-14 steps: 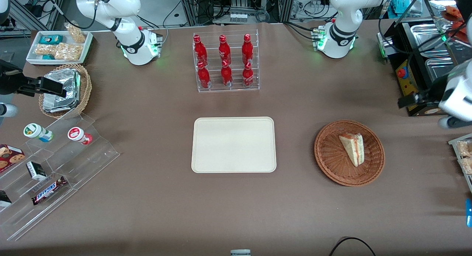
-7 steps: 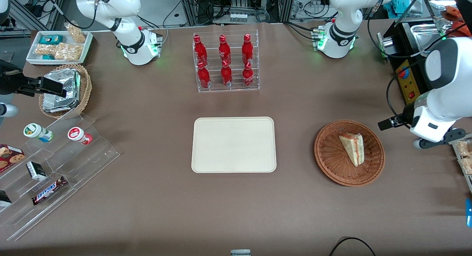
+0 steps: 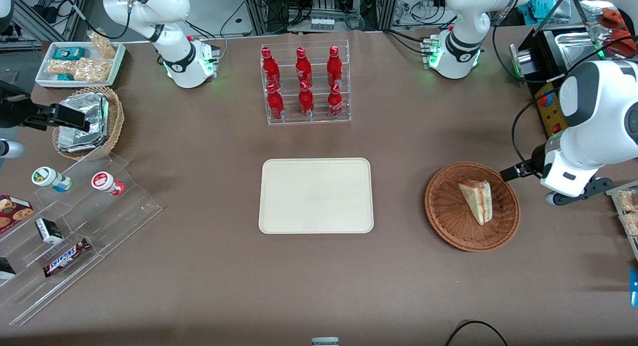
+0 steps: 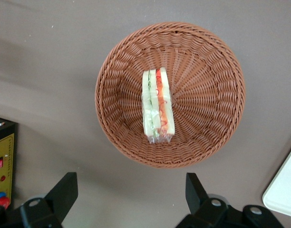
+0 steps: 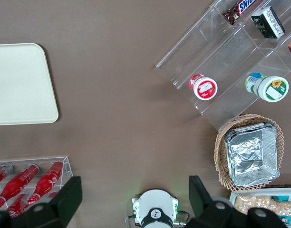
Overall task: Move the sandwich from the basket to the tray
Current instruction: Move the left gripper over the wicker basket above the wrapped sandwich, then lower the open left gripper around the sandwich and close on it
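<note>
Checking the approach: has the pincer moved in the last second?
Yes. The pincer, open, has come in from the working arm's table end toward the basket, still short of the sandwich.

**What we count on the table**

We count six red bottles [image 3: 304, 82], one sandwich [image 3: 477, 200], two wicker baskets [image 3: 451, 221], one cream tray [image 3: 316, 195], two lidded cups [image 3: 51, 179] and one gripper [image 4: 131, 192], fingers spread wide.

Sandwich [image 3: 477, 200] in basket [image 3: 448, 214], gripper [image 4: 131, 190] beside.
</note>
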